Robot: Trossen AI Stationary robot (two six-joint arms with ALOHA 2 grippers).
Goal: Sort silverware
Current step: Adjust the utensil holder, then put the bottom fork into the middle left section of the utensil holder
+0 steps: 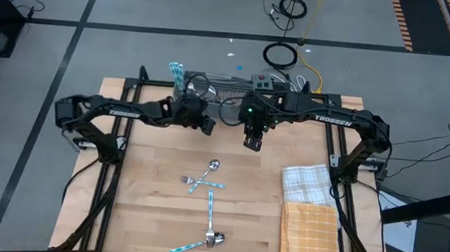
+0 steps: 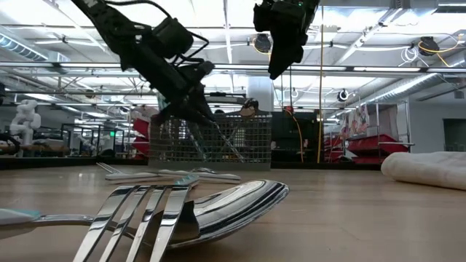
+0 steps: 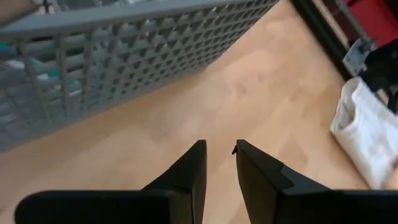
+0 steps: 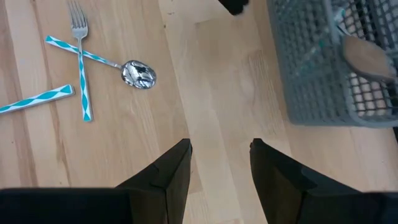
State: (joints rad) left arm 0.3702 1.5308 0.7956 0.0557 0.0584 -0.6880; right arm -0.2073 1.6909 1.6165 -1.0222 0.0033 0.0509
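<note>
Hovering both hands empty above the surface (image 1: 145, 216), silverware split between basket and boards.

My left hand (image 3: 217, 163) sits just beside the grey mesh basket (image 1: 216, 85), fingers nearly closed with a thin gap, gripping nothing. My right hand (image 4: 221, 163) hangs higher, fingers spread, nothing between them. Ahead of it I see a crossed fork (image 4: 79, 59) and spoon (image 4: 138, 73) with blue-patterned handles; two more pieces (image 1: 210, 239) lie farther off. Folded cloths (image 1: 308, 209) lie on my right hand's side.
</note>
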